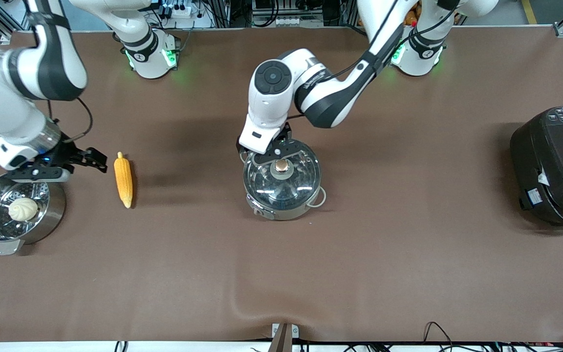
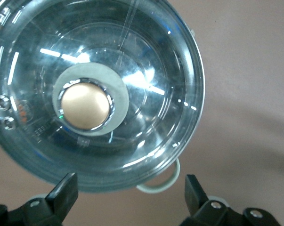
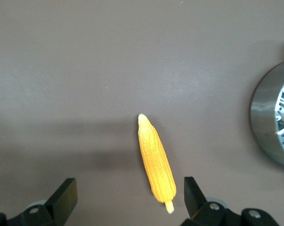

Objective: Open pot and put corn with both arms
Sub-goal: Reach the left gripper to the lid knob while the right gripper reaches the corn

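Steel pot [image 1: 281, 188], glass-lidded, under spread left claw [image 1: 281, 150]; right claw [image 1: 97, 160] spread beside knobbly corn [image 1: 123, 179].

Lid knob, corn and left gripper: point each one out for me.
lid knob [image 2: 85, 104], left wrist view, on the middle of its copper-coloured top.
corn [image 1: 123, 179], front view, on the middle of the cob.
left gripper [image 1: 275, 152], front view, midway between its open fingertips, above the pot's lid.

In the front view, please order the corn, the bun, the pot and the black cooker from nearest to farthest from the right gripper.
From the right gripper:
1. Corn, just beside it.
2. Bun, in the steamer pot, nearer the camera.
3. Pot, mid-table, under the left gripper.
4. Black cooker, at the left arm's end.
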Controlling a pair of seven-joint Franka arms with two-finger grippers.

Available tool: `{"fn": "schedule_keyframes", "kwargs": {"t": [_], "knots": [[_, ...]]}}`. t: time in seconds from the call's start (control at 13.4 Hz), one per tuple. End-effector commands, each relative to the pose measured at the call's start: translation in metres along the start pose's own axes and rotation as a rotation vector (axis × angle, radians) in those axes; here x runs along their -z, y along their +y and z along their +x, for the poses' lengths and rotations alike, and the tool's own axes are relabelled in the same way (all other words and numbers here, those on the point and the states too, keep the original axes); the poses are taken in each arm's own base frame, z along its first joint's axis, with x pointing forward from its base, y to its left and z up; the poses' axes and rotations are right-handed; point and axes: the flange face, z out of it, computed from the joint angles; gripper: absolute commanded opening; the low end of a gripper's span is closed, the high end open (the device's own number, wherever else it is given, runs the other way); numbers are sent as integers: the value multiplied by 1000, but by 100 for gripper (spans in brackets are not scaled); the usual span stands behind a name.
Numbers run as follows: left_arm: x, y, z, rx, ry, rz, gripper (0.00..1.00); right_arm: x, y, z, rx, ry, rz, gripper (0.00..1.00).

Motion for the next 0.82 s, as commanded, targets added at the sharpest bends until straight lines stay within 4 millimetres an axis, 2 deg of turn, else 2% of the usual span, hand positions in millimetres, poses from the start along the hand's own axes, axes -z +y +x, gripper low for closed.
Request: {"fn": "schedule_keyframes", "kwargs": {"t": [0.0, 0.15, 0.45, 0.75], "knots": [[4, 6, 2, 13, 34, 5, 100, -37, -1, -27, -1, 12, 2, 100], [4, 1, 3, 8, 29, 39, 100, -61, -3, -29, 3, -33, 2, 100], [-2, -9, 4, -67, 57, 133, 100, -92, 4, -28, 91, -42, -3, 100], [1, -14, 19, -119, 69, 140, 100, -114, 34, -29, 150, -26, -10, 100]]}}
